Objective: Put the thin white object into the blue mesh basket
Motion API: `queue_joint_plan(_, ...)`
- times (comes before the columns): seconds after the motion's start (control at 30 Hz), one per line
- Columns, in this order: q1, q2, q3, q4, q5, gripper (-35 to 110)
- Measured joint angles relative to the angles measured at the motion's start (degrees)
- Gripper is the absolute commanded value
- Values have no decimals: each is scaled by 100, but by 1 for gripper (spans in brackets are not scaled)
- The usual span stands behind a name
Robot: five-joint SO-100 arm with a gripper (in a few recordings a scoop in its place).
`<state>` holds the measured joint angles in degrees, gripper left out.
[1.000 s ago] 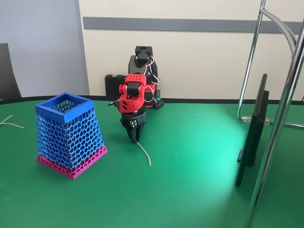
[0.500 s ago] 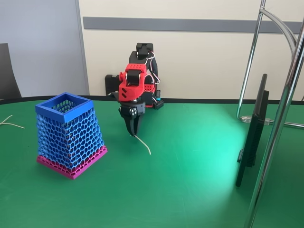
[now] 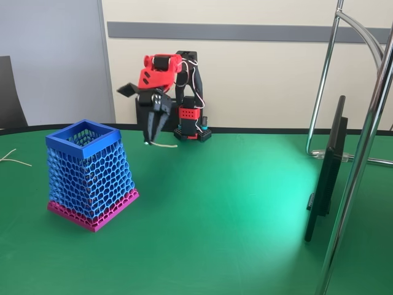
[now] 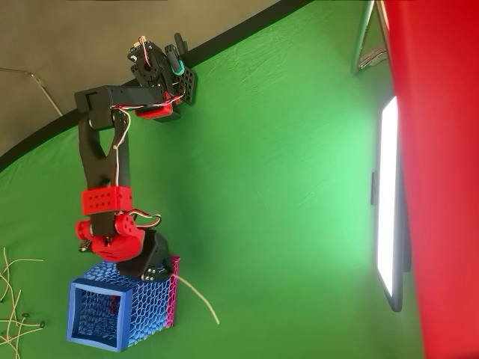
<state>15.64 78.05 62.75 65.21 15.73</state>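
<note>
Gripper (image 3: 151, 136) is raised above the green table (image 3: 245, 209), pointing down, its 2 fingers pinched on 1 end of the thin white strand (image 3: 163, 145). The strand sticks out sideways to the right from the fingertips in the fixed view, nearly level, clear of the table.

Overhead view: gripper (image 4: 161, 275) sits just beside the basket's pink base edge, and the strand (image 4: 199, 298) trails away from it over bare green cloth. The free end is not over the basket opening.

Blue mesh basket (image 3: 91, 172) stands upright to the left of the gripper in the fixed view, open square rim on top, pink base flat on the table. In the overhead view the basket (image 4: 120, 314) reads with its rim at lower left.

Handling, as a judgement: the strand looks very light and springy. It holds its line without drooping, so stiff enough to stay put in an end pinch, but thin enough to slip or swing if the grip loosens. An end hold suits it; the long free part can then be tipped downward and fed into the opening.

Risk: held crosswise, it could bridge the rim or snag in the honeycomb holes instead of dropping in.

Loose white strands (image 4: 11, 295) lie at the table's far left edge, well apart.
</note>
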Motion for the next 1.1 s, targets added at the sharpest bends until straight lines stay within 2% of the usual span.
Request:
queue_joint_plan(0.4,905,483,-967,-1028,-1564,3)
queue_joint_plan(0.57,1283,703,-984,-1573,-2918,2)
queue_joint_plan(0.77,1547,773,-984,-1731,-4781,2)
queue_joint_plan(1.1,2030,782,-844,-2232,-7102,3)
